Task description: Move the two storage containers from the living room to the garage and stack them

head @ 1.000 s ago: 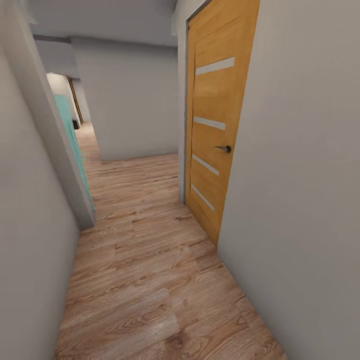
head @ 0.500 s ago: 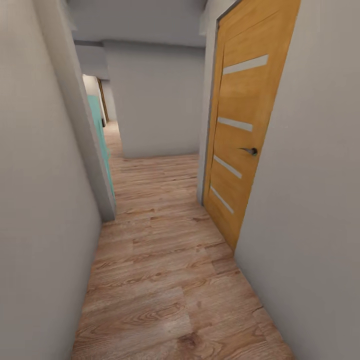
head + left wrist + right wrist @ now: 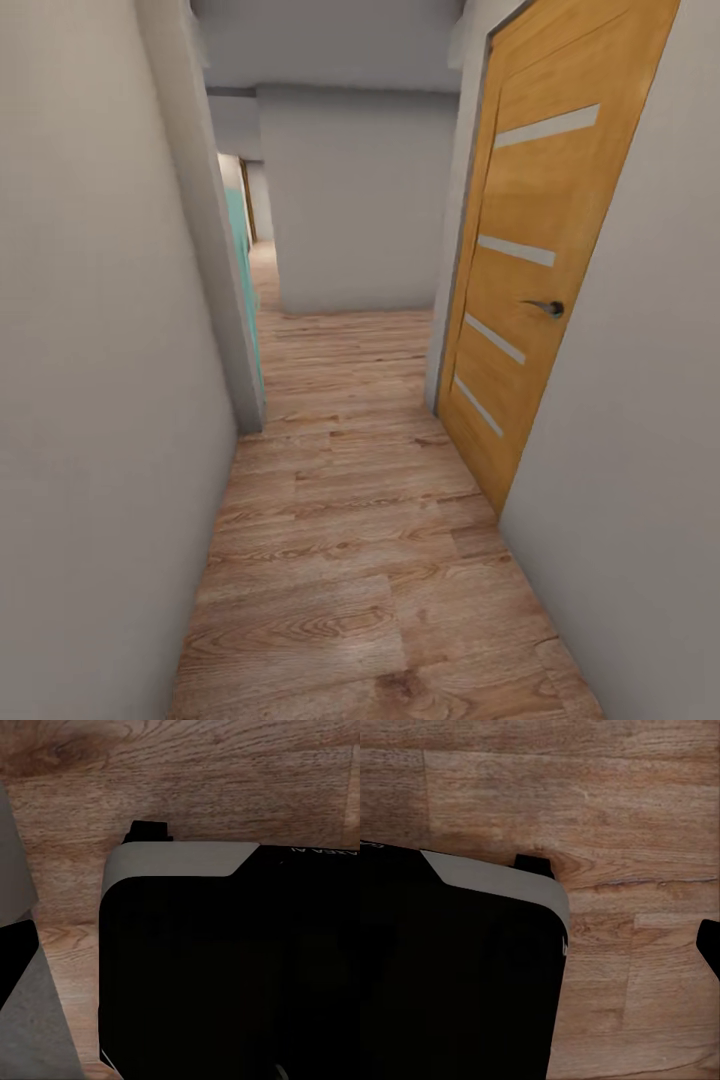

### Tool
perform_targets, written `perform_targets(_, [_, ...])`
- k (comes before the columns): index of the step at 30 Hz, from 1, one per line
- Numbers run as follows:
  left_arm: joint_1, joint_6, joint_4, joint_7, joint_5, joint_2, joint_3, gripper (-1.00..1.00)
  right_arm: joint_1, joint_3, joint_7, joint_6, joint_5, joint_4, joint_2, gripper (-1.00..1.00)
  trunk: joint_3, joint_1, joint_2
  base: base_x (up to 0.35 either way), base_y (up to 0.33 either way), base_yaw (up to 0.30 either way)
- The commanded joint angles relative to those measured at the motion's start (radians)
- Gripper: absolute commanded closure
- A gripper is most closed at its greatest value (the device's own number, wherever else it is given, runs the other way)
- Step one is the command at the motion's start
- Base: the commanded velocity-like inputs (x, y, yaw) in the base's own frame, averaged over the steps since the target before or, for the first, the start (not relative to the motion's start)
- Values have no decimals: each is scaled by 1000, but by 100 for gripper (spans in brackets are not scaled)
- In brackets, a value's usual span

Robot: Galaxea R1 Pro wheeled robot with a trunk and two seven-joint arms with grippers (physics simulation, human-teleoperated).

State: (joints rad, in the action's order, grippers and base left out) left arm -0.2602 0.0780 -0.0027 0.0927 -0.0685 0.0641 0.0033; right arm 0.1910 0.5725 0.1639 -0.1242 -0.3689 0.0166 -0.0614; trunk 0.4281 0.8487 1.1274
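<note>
I roll down a narrow hallway; the wall point(image 3: 90, 400) and honey-wood door point(image 3: 530, 270) crowd me, so my base point(image 3: 225, 967) may clip them. My fingers' state I cannot tell; no containers in sight.

Door point(image 3: 540, 250): I see its top and right edge run out of my head view.
Far passage point(image 3: 262, 270): too narrow and distant for me to make out.
Turquoise panel point(image 3: 240, 240): mostly hidden behind the left wall corner point(image 3: 215, 250).
Robot base point(image 3: 225, 967): blocks much of the plank floor point(image 3: 187, 772) under my left wrist camera.
</note>
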Motion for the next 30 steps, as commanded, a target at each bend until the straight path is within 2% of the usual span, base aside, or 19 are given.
perform_targets(1, [-1, 3, 0, 3, -7, 0, 0, -100, 1, 8, 2, -4, -11, 2, 0, -100, 1, 0, 1, 0, 0, 30])
perform_targets(7, [-1, 3, 0, 4, -8, 0, 0, -100, 1, 7, 2, -3, -22, 2, 1, -100, 1, 0, 1, 0, 0, 8])
perform_targets(17, [-1, 3, 0, 3, -7, 0, 0, -100, 1, 9, 2, -2, -12, 2, 0, -100, 1, 0, 1, 5, 0, 0])
perform_targets(30, [-1, 3, 0, 2, -8, -6, 0, -100, 1, 9, 2, -2, -15, 2, 1, -100, 1, 0, 1, 289, 0, 0])
